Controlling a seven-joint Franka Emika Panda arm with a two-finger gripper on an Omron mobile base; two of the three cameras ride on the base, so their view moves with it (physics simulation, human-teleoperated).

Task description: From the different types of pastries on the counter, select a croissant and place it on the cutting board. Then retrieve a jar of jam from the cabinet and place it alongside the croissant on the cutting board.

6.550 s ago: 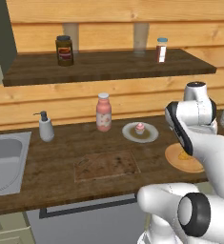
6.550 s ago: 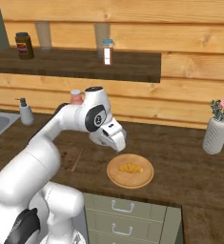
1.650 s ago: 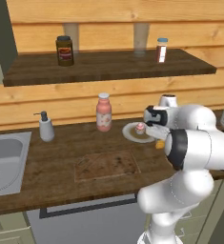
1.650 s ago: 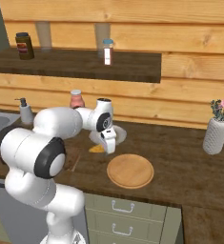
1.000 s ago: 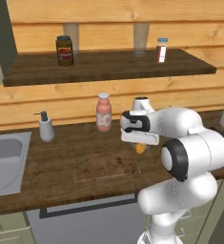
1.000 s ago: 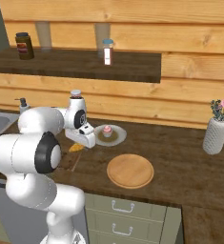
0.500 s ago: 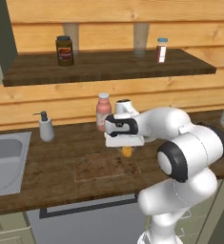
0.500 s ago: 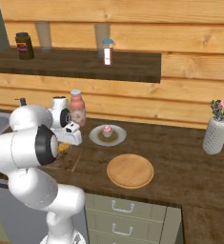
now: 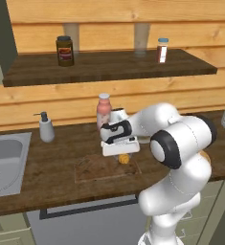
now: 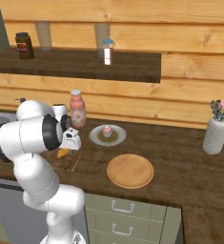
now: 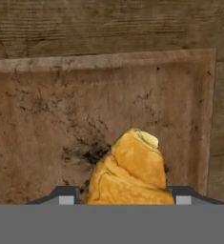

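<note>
**Croissant held over the board, jam yet to come**

Over the long dark counter (image 9: pixel 47 174) the white arm bends low and to its left, so the hand hangs above the cutting board (image 9: pixel 92 167) and not the round tan plate (image 10: pixel 130 170) further along. The board lies flat in front of the pink bottle (image 9: pixel 103 109), between the sink (image 9: pixel 4 160) and the small grey dish (image 10: pixel 96 138) that carries the pink-frosted cupcake (image 10: pixel 106 130); that pastry is the wrong one and sits untouched.

The fingers (image 11: pixel 118 198) are closed on the croissant (image 11: pixel 130 174), pinching it from both sides at its thick end, so its tapered tip juts forward over the scratched wood. In the left base view the croissant (image 9: pixel 124 158) shows just beneath the hand, near the board's right part; whether it touches the wood I cannot tell. By my reading the hold is kept tight only until the pastry rests on the board.

The jam step has not begun.
</note>
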